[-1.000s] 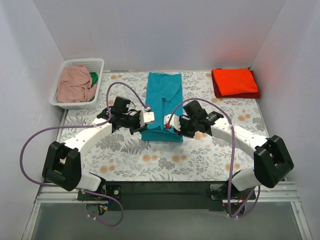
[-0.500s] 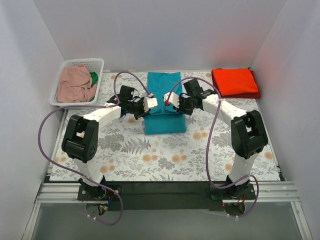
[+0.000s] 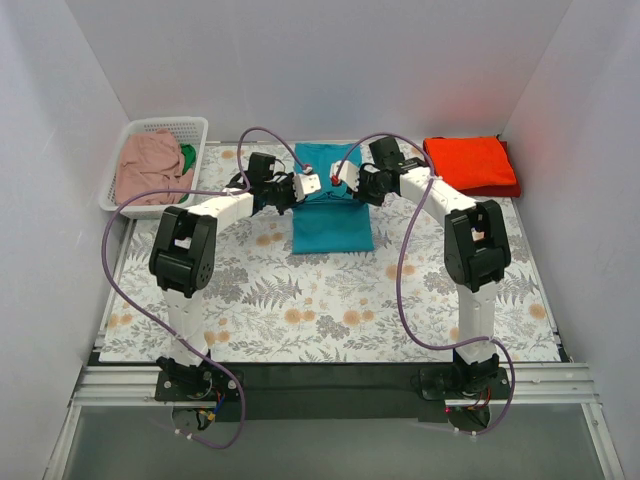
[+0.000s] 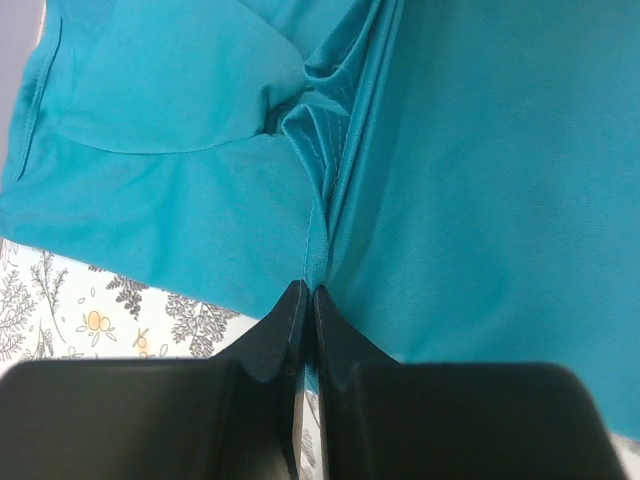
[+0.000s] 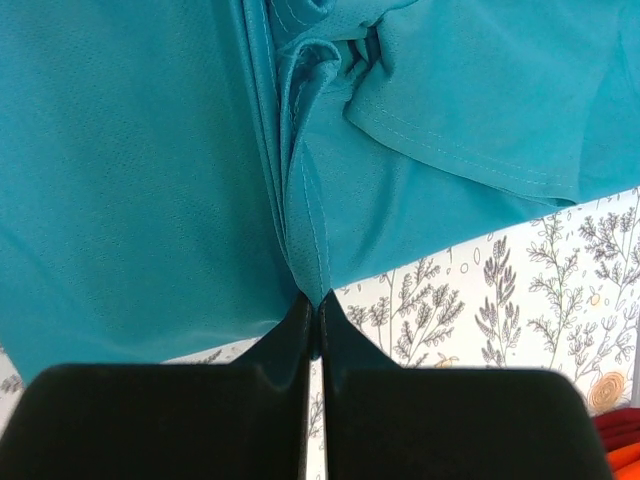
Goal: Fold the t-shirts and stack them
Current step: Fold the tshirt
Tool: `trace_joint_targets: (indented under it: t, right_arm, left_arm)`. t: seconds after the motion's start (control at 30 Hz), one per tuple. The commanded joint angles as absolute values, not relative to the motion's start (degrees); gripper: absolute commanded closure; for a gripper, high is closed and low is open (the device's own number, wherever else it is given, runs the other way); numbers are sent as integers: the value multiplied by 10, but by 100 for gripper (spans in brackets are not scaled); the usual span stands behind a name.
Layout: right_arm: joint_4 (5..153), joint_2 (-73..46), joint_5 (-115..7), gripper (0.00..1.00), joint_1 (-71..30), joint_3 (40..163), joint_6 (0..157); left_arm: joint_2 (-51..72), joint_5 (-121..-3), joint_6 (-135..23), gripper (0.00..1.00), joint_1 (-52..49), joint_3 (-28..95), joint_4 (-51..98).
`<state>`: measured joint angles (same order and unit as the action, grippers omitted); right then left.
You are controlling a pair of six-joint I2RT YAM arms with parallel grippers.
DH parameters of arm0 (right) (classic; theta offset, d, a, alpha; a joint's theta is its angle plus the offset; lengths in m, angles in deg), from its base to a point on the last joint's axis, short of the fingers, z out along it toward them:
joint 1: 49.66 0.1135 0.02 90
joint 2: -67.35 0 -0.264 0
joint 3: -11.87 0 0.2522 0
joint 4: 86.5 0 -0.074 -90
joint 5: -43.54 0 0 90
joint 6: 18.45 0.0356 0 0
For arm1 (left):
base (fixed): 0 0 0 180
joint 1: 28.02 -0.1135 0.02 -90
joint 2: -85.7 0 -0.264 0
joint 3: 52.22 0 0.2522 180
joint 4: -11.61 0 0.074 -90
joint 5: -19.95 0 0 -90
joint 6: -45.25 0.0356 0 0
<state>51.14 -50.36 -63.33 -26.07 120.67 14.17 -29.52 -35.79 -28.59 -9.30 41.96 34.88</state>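
Note:
The teal-blue t-shirt (image 3: 332,215) lies folded at the back middle of the table. My left gripper (image 3: 299,191) is shut on its left edge; the pinched hem shows in the left wrist view (image 4: 318,240). My right gripper (image 3: 350,187) is shut on its right edge, seen in the right wrist view (image 5: 310,250). Both hold the lifted half over the shirt's far part. The orange-red t-shirt (image 3: 470,163) lies folded at the back right. The dusty pink t-shirt (image 3: 148,168) and a bit of green cloth (image 3: 187,156) sit in the basket.
The white lattice basket (image 3: 190,126) stands at the back left corner. The floral table cloth (image 3: 300,300) covers the table. White walls close in the back and both sides. Purple cables loop from both arms over the table.
Both grippers have carried the teal shirt's near edge away from the arm bases toward the back, folding the shirt over itself. The shirt now looks much shorter.

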Motion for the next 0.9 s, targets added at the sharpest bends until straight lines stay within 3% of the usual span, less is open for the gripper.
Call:
trace_joint_targets:
  t: [0.0, 0.17, 0.2, 0.23, 0.33, 0.4, 0.57, 0.7, 0.87]
  right_arm:
    - [507, -532, -632, 99, -272, 1248, 129]
    - [519, -568, -618, 99, -278, 1285, 146]
    - [524, -577, -606, 99, -279, 1291, 161]
    - [528, -580, -598, 81, -280, 1295, 167]
    - [555, -570, -576, 44, -286, 1302, 194]
    - [559, -548, -583, 40, -294, 1307, 203]
    - [553, -470, -600, 41, -301, 1250, 222]
    - [514, -400, -667, 56, -299, 1182, 237]
    - [491, -360, -697, 66, -267, 1077, 232]
  left_arm:
    - [-313, -382, -283, 100, -102, 446, 304]
    - [-341, -406, -295, 100, -104, 453, 257]
    - [-345, -410, -302, 93, -104, 456, 234]
    - [-348, -415, -313, 75, -104, 457, 223]
    - [-346, -445, -354, 57, -106, 464, 204]
    - [-320, -452, -376, 52, -111, 450, 197]
    - [-222, -430, -431, 53, -121, 372, 211]
    - [-135, -354, -442, 58, -121, 270, 274]
    - [-89, -323, -434, 60, -100, 192, 298]
